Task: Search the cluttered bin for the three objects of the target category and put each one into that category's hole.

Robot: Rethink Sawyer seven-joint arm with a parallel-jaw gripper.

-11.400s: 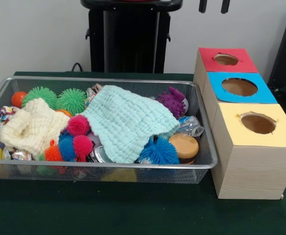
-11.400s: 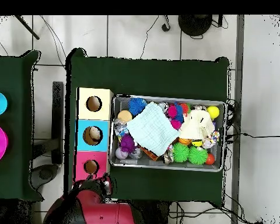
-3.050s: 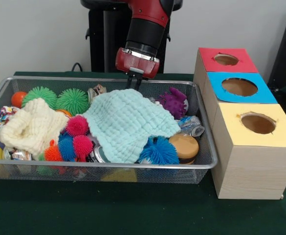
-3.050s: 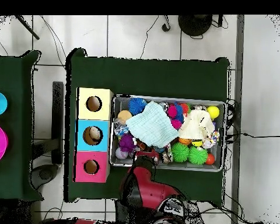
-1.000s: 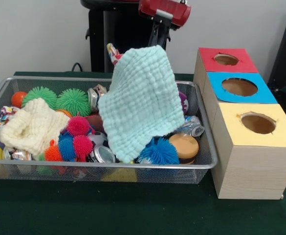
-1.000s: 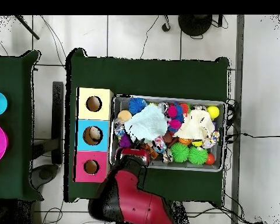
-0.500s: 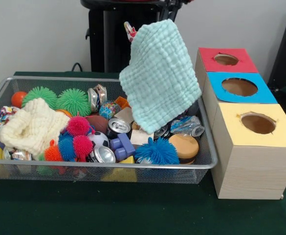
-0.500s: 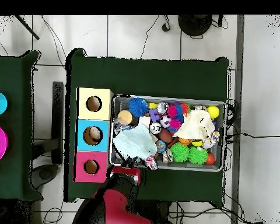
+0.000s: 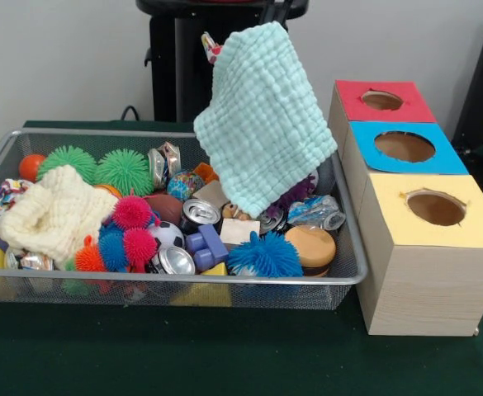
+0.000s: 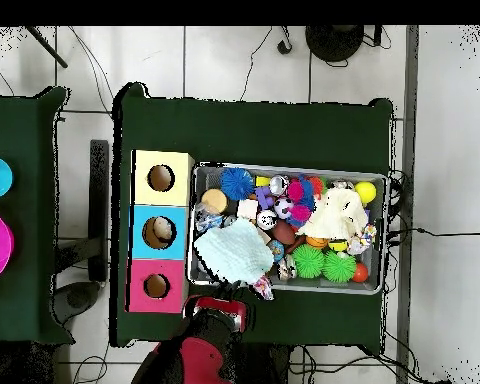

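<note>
My gripper shows only at the top edge of the front view, shut on a mint-green cloth that hangs above the right part of the wire mesh bin. From overhead, the red gripper head sits just outside the bin's near rim, with the cloth spread beside it. A small patterned thing clings to the cloth's top corner. The purple plush peeks out behind the cloth's lower edge. I cannot pick out the tan-brown plush or the tiger. The red-surrounded hole is on the far box, also seen from overhead.
The bin holds a cream cloth, green spiky balls, pink and blue spiky balls, cans, a purple block and small balls. The blue-surrounded hole and the yellow-surrounded hole are nearer on the right.
The cloth has been lifted off the bin's middle and carried toward the robot's side. Cans, blocks and balls beneath are uncovered. In the last half second it shifted slightly left and higher.
</note>
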